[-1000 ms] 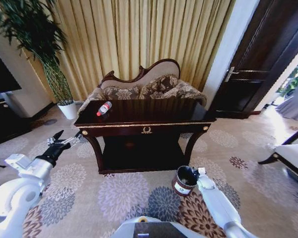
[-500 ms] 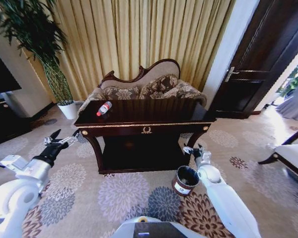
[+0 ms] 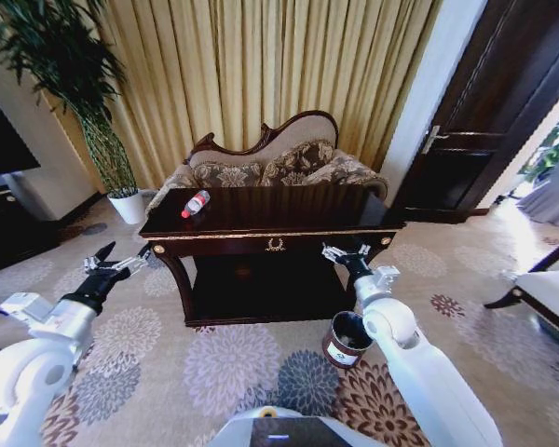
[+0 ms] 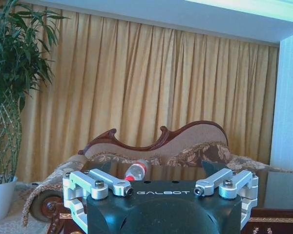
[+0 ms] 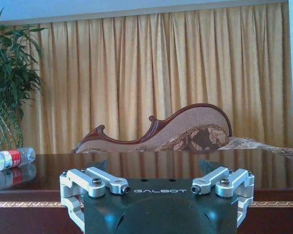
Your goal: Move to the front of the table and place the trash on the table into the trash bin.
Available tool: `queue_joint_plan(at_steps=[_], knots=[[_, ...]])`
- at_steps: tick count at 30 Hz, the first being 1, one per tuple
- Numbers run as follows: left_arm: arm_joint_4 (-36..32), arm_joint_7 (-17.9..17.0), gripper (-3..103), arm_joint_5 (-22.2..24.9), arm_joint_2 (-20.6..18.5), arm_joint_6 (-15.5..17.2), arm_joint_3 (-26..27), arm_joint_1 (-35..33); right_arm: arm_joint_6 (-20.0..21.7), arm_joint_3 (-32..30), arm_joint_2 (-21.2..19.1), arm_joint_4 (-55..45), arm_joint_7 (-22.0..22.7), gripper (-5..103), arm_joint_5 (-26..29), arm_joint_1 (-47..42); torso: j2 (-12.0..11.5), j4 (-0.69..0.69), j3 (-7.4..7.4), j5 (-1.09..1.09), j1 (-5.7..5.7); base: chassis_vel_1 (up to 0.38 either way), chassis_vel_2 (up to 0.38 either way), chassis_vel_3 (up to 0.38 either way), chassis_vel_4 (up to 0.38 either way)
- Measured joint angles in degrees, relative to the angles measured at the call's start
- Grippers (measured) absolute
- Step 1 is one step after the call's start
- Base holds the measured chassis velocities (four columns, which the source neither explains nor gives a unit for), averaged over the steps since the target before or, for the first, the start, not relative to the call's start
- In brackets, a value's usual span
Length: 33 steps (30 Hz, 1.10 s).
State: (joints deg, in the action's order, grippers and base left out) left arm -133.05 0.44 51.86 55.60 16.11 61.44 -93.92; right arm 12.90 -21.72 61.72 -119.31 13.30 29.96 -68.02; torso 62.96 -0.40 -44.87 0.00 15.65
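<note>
Gold curtains and a carved-back patterned sofa (image 3: pixel 270 163) fill the upper centre of your head view, with the dark glossy wooden tabletop (image 3: pixel 289 207) just in front. On its left end lies the small clear plastic bottle with red cap (image 3: pixel 196 203). Your right gripper (image 3: pixel 346 253) hangs open and empty at the table's front edge, right of centre, above the small round dark brown trash bin (image 3: pixel 347 338) on the floral carpet. Your left gripper (image 3: pixel 105 263) waits open at mid left, beside the table's corner. You look set for the pick: reach the nearer left gripper up over the bottle and close across its body.
</note>
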Motion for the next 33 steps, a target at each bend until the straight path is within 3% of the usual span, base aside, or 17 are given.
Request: queue_joint_plan(at_steps=[10,33], knots=[[0.4,-0.1,100,-0.7,-0.2,0.0,-1.4,0.8,-0.5,0.0,-0.2,0.7,-0.9,100,-0.6,-0.8,0.0,-0.01,0.0,0.0,-0.01,-0.014,0.017,0.026,-0.021],[1.6,-0.2,100,-0.7,-0.4,-0.2,-1.3,1.1,-0.3,3.6,-0.1,1.1,-1.1,100,-2.4,-0.6,0.0,0.0,0.0,0.0,0.0,-0.133,0.126,0.133,-0.136]])
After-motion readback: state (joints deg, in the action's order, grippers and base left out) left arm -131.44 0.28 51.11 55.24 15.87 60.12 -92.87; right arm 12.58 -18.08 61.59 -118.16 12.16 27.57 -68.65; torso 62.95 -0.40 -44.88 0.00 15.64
